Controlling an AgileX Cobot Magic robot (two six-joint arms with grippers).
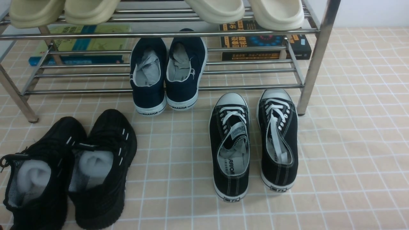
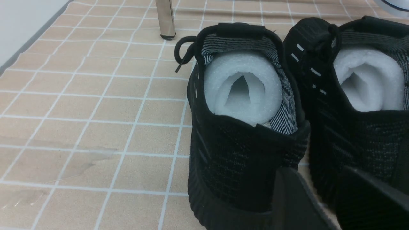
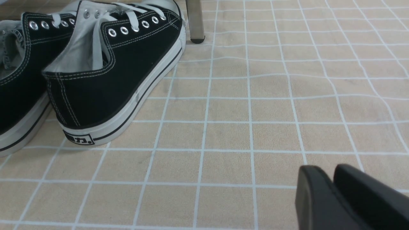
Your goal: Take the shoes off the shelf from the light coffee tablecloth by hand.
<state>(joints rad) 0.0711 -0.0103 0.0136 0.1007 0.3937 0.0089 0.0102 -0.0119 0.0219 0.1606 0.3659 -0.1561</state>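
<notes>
The shoes, a pair of black canvas sneakers (image 1: pixel 252 150) with white laces, stand side by side on the light coffee tablecloth (image 1: pixel 351 143), toes at the front bar of the chrome shelf (image 1: pixel 159 34). In the right wrist view the nearer shoe (image 3: pixel 108 70) lies well off from my right gripper (image 3: pixel 330 171). Its fingers are only a narrow gap apart and hold nothing. My left gripper (image 2: pixel 319 174) is open just behind the heels of the black knit sneakers (image 2: pixel 243 127), with cloth showing between its fingers. Neither arm shows in the front view.
Navy slip-ons (image 1: pixel 167 73) rest on the shelf's lower tier, heels overhanging. Cream slippers (image 1: pixel 217 9) sit on the top tier. All-black knit sneakers (image 1: pixel 70 169) stand at the front left. Books (image 1: pixel 265 41) lie behind the shelf. A shelf leg (image 3: pixel 195 19) stands beside the canvas shoes.
</notes>
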